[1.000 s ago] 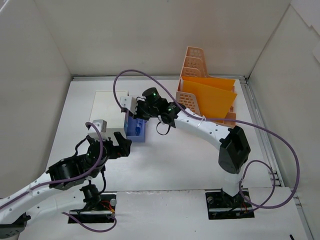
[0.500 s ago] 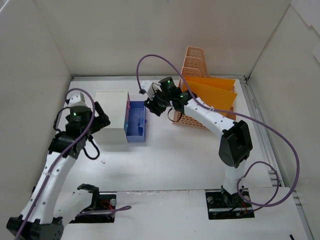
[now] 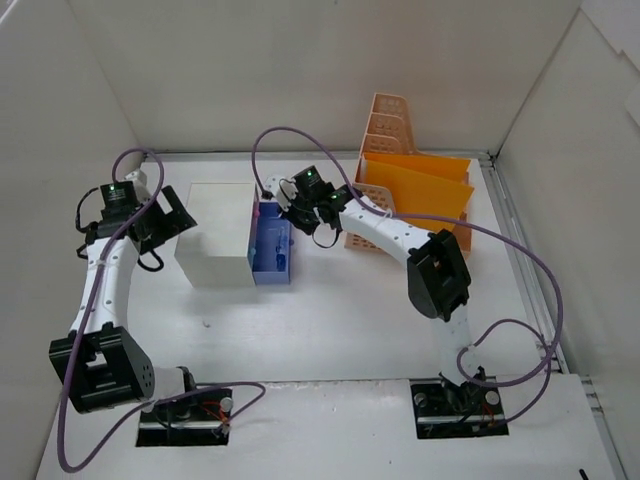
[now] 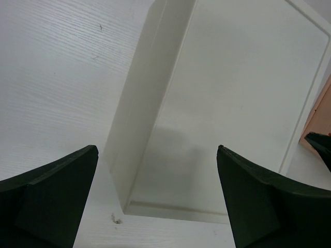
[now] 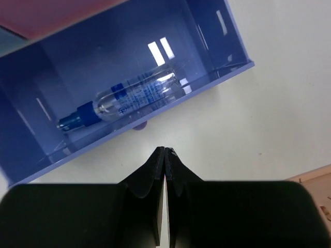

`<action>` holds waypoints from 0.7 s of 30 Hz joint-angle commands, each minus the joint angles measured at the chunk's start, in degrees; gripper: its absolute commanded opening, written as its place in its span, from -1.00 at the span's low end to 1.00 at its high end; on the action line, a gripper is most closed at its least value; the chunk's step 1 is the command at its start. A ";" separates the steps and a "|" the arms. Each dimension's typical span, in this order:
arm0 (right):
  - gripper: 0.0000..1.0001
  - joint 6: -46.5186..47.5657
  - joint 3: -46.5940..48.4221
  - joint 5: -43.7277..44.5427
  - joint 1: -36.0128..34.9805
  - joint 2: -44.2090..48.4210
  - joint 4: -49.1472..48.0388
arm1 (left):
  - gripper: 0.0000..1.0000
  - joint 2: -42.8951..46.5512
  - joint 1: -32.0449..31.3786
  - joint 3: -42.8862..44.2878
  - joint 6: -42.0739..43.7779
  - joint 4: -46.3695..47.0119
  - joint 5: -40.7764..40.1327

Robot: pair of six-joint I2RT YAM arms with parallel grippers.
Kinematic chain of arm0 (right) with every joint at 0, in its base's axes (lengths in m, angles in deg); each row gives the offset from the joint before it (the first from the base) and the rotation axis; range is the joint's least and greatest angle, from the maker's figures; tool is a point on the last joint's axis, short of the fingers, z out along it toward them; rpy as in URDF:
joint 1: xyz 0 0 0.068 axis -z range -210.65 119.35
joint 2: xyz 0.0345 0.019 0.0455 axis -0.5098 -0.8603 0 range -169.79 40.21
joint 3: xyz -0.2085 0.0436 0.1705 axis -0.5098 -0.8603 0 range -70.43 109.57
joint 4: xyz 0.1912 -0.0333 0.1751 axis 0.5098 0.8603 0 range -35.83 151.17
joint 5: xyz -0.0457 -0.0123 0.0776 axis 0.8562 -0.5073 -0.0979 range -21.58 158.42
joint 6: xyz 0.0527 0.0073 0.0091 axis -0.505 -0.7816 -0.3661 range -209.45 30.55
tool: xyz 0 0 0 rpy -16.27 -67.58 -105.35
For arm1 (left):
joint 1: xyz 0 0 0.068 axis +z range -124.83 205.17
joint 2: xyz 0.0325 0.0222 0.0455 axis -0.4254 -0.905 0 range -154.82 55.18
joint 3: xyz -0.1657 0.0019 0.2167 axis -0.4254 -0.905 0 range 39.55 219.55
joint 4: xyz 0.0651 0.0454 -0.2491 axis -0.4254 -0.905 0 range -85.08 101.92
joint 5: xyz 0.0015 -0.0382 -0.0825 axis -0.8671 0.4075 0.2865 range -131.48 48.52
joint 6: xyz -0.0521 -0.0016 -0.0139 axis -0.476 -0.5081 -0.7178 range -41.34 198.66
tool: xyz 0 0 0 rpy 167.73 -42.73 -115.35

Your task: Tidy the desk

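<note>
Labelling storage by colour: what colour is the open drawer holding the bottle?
The drawer is translucent blue; the right wrist view shows it best.

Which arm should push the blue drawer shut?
Probably the right. The right pincer, shut, points at the front of the open drawer. The left pincer is open, facing the white box from the side opposite the drawer.

1. Robotics lab test cell: plain white panels (image 3: 300, 80) wall in a white desk (image 3: 340, 320) behind and on both sides of a small drawer unit (image 3: 218, 240).
2. A left arm (image 3: 103, 285) and a right arm (image 3: 385, 235) flank the unit, bolted to plates (image 3: 185, 425) at the desk's near edge and trailing purple cables (image 3: 545, 300).
3. Staged office props: a peach file rack (image 3: 388, 115) stands right of the unit.
</note>
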 commanded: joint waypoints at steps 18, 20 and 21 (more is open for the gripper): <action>-1.00 -7.44 18.84 -22.95 -0.12 -17.42 0.82 | 0.87 -7.81 -3.30 -0.31 9.95 4.52 11.56; -1.00 -10.08 22.78 -26.12 -0.47 -20.06 0.73 | 0.86 -8.43 -4.62 0.12 10.12 4.17 11.29; -1.00 -11.05 23.76 -27.26 -0.82 -20.68 0.12 | 0.86 -8.95 -4.63 0.21 10.04 4.08 11.03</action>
